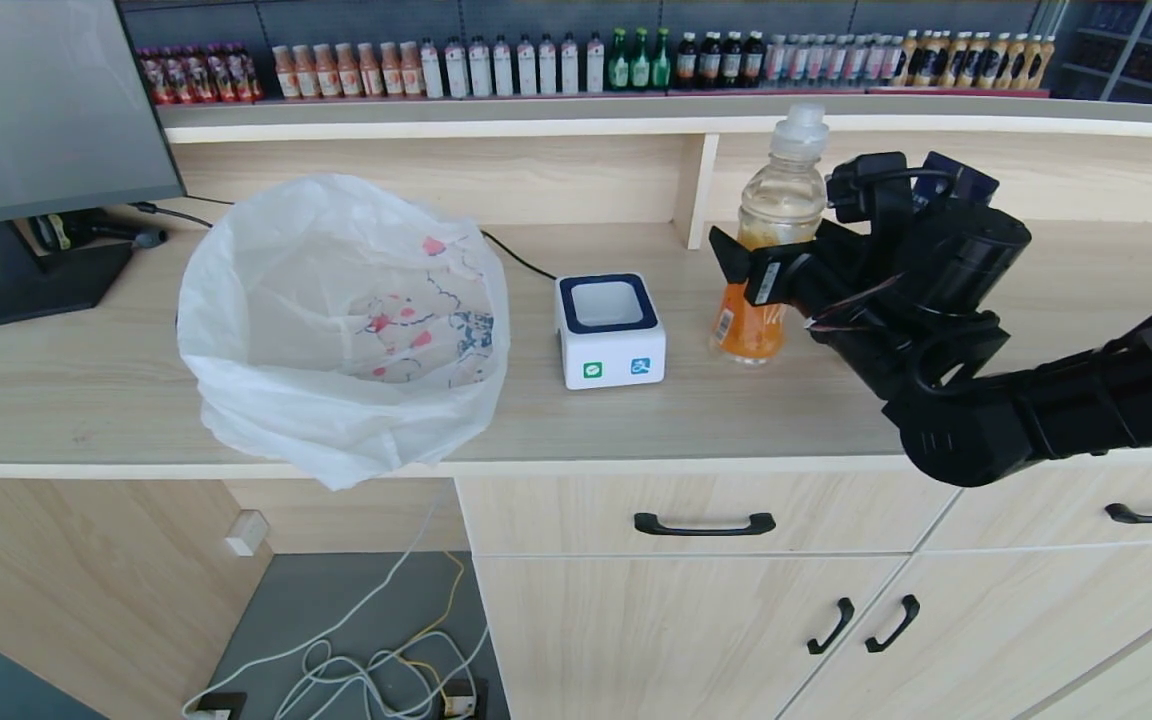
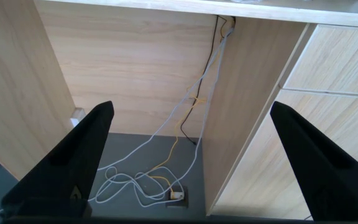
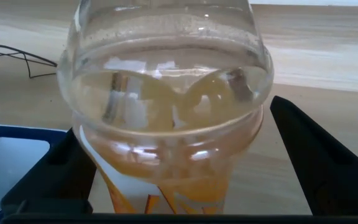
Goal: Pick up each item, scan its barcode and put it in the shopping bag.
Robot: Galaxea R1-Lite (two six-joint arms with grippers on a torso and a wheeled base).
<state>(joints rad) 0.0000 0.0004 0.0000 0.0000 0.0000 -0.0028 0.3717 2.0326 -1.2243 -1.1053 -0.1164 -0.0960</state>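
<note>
Right arm: lies across the counter [image 1: 86, 400] from your right. The right gripper [image 1: 776, 265] is open around the middle of the orange drink bottle [image 1: 781, 200], which is upright, its base at the countertop.
Left gripper [image 2: 191, 162]: fingers spread wide and holding nothing, below counter level, facing the cables [image 2: 166, 143] in the kneehole.
Room: you have a bare strip between the bottle and the barcode scanner [image 1: 609, 328]. The shopping bag [image 1: 236, 400] stands open just beyond, sagging over the front edge. A shelf divider [image 1: 698, 190] is close behind the bottle.

Wooden counter [image 1: 86, 400]: shopping bag [image 1: 336, 320], scanner [image 1: 609, 330], bottle [image 1: 781, 200], monitor stand [image 1: 26, 285] on top.
</note>
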